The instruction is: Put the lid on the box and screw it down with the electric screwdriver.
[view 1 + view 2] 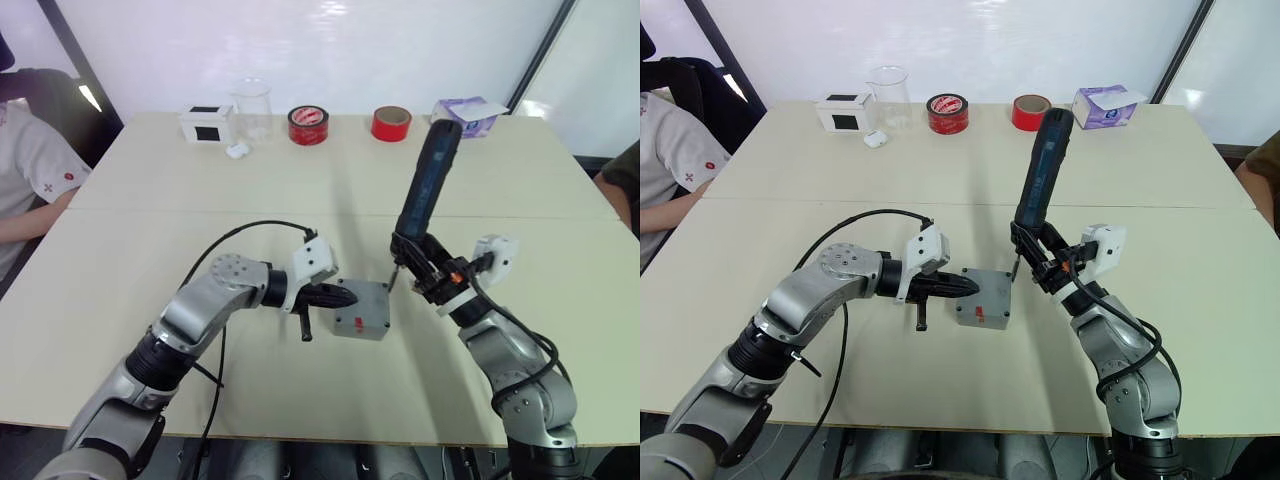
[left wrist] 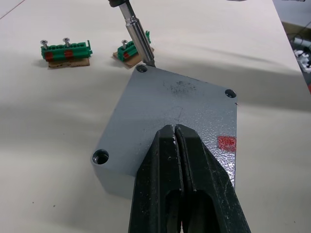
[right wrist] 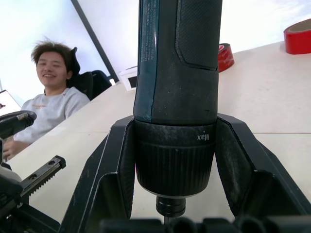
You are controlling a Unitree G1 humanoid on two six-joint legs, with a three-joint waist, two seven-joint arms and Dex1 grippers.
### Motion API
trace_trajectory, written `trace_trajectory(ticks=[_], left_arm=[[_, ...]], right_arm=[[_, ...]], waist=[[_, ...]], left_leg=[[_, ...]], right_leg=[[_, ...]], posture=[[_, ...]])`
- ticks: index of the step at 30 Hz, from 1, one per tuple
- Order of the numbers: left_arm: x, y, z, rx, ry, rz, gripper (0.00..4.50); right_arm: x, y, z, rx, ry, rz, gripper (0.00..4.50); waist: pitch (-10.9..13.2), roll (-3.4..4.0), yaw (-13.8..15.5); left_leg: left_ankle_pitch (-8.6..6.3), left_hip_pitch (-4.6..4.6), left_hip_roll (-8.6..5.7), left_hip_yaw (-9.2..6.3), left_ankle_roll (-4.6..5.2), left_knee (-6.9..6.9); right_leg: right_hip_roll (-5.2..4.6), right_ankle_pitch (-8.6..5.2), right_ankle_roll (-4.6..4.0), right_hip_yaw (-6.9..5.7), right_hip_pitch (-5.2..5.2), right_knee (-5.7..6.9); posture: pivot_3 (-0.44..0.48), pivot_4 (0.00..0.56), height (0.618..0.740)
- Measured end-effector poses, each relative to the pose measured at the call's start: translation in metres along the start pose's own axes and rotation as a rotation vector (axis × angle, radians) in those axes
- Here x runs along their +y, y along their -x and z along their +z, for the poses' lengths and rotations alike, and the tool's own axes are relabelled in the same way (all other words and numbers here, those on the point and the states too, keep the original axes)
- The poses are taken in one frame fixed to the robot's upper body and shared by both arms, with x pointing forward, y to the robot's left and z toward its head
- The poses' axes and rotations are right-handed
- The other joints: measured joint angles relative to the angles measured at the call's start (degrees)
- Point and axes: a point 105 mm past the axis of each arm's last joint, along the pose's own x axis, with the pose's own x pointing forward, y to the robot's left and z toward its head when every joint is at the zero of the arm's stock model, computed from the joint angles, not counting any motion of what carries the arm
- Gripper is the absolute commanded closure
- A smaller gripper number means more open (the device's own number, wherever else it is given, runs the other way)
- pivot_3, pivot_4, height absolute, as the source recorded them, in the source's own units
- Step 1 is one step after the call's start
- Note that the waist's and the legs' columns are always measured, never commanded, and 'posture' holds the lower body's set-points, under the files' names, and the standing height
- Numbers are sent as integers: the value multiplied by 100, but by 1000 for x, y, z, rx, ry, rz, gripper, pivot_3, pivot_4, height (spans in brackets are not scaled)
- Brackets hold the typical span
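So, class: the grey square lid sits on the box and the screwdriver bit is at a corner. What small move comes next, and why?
Probably nudge the thin metal bit of the dark blue-black electric screwdriver into the corner screw hole: its tip rests just beside that hole, while the left gripper, shut, presses the grey square lid steady.

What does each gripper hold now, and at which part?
The right gripper clamps the electric screwdriver near its bit end. The left gripper, shut, holds nothing.
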Motion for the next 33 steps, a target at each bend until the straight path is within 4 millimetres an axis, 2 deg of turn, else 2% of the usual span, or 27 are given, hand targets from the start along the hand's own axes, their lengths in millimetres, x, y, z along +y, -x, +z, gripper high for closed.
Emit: trace_trajectory(ticks=[5, 20, 33], left_arm=[[-4, -4, 1, -11, -1, -7, 4500], [-4, -5, 1, -10, -5, 0, 4500], [-4, -4, 1, -9, -7, 4, 4500]], right_arm=[[1, -2, 18, -62, -3, 6, 2674], [9, -4, 7, -14, -13, 41, 2674], [5, -3, 1, -7, 47, 33, 2674]], waist=[[0, 0, 6], [0, 0, 3], [-1, 0, 3]], left_leg=[[0, 0, 0, -1, 0, 0], [0, 0, -1, 0, 0, 0], [0, 1, -1, 0, 0, 0]], right_leg=[[0, 0, 0, 0, 0, 0], [0, 0, 0, 0, 0, 1], [0, 0, 0, 0, 0, 2]], posture=[[0, 150, 740], [0, 150, 740], [0, 150, 740]])
